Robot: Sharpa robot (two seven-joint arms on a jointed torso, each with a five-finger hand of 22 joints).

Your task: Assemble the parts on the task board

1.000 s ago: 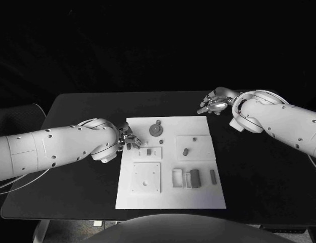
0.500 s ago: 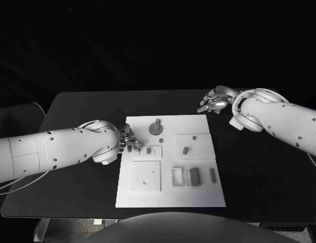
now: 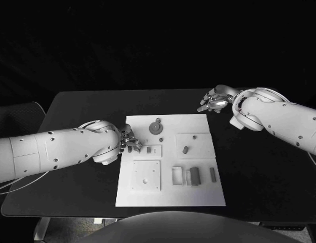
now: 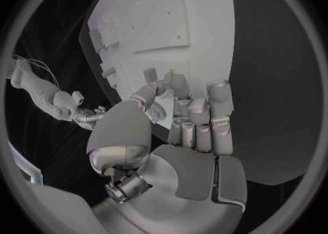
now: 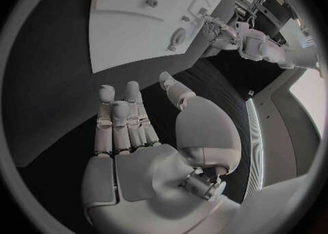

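Head view: the white task board [image 3: 170, 161] lies flat in the middle of the black table [image 3: 267, 172]. Small grey parts sit on it: a round disc [image 3: 155, 128] near the far edge, a short peg [image 3: 185, 150] on a raised square to the right of centre, a dark block [image 3: 195, 176] and a slim bar [image 3: 213, 175] toward the near right. A square plate with holes [image 3: 146, 176] occupies the near left of the board. The left hand [image 3: 129, 142] is at the board's left edge, fingers bent down over the board beside a small slotted square [image 3: 152, 150]; whether it holds a part cannot be told here. The right hand [image 3: 215, 103] hovers over bare table beyond the board's far right corner, well apart from all the parts.

Left wrist view: the left hand [image 4: 185, 119] has its fingers [image 4: 220, 111] lying close together, tips over the edge of the board [image 4: 171, 21], thumb beside them. A small grey piece [image 4: 150, 74] stands just at the fingertips; a grip on it cannot be confirmed.

Right wrist view: the right hand [image 5: 147, 130] is empty, fingers [image 5: 116, 119] extended side by side and thumb held apart, above the dark table. The board [image 5: 136, 21] lies ahead of it, with the disc [image 5: 177, 37] and a peg [image 5: 152, 3] visible on it.
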